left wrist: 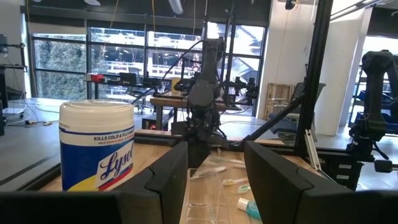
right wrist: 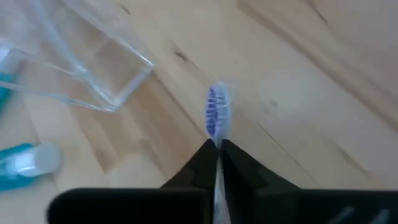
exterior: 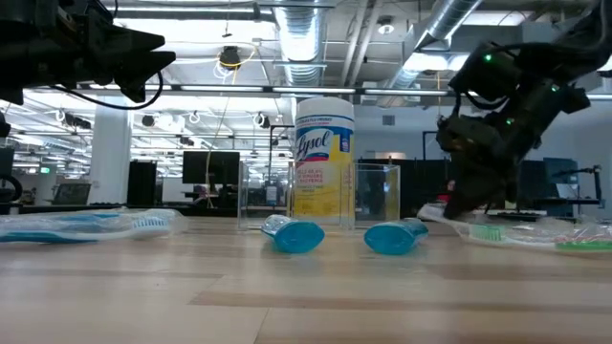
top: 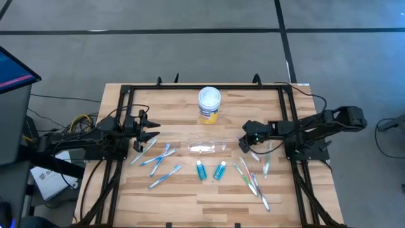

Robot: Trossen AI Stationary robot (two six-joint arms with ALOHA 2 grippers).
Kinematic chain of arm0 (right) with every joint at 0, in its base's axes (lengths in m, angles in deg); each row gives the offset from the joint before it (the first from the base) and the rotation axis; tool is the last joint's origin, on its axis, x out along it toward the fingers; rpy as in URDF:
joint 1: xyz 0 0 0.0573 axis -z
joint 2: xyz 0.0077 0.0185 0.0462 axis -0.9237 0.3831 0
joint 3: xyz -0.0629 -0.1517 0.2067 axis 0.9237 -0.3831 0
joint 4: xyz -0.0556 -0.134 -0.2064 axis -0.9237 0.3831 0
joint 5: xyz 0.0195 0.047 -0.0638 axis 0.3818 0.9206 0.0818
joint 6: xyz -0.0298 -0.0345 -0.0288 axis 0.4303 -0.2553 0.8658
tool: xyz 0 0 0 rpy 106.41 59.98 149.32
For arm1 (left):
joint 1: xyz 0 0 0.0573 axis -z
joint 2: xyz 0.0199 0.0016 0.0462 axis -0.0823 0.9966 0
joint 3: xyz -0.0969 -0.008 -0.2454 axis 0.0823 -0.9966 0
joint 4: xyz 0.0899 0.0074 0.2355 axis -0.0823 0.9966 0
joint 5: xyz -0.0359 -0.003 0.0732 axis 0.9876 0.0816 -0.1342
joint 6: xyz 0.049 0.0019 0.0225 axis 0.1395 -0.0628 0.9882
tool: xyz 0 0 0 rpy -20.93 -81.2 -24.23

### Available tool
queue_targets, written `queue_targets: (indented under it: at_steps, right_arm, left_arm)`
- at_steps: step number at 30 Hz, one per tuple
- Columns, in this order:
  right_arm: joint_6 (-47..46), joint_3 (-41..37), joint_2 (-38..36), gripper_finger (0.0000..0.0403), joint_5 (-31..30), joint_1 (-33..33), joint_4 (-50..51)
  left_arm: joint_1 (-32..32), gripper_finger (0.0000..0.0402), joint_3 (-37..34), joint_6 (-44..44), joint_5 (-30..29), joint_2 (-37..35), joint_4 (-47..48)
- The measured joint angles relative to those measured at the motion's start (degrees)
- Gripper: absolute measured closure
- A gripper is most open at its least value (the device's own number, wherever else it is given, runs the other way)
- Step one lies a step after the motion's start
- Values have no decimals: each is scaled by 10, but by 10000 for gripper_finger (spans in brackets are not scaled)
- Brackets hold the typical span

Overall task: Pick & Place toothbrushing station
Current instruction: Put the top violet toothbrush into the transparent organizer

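- The right gripper [right wrist: 217, 158] is at work low over the table just right of the clear cup; its fingers are pinched tight on the neck of a blue-bristled toothbrush [right wrist: 216, 118], whose head pokes out past the fingertips
- In the high view the same right gripper [top: 248, 143] sits at the far end of the right-hand pile of toothbrushes [top: 253, 180], so this looks like the first brush of that pile being lifted
- The clear plastic cup [top: 207, 146] stands upright in the middle of the table, its open top facing up; nothing shows inside it, so no brush has been placed as far as can be seen
- Two teal tubes [top: 210, 170] lie side by side just in front of the cup, untouched
- A left-hand group of blue-white toothbrushes [top: 156, 162] lies loose on the wood, also not yet moved
- The left gripper [top: 147, 126] hangs above the table's left side, well apart from the cup, with its fingers spread and nothing between them; it appears to be waiting
- Farther back stands the yellow wipes jar [top: 209, 104] with its white lid, upright and clear of the work
- Judged from this, the task is barely begun: one brush gripped, the rest of the brushes and both tubes left, and the cup already upright, ready to be loaded
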Motion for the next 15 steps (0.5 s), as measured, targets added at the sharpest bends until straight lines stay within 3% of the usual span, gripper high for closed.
queue_targets:
  at_steps: [11,15]
  right_arm:
    - [74,91,0,402,-8,1,15]
    - [109,127,0,402,-39,1,24]
  left_arm:
    - [0,247,0,-1,0,0,0]
    - [0,247,0,-1,0,0,0]
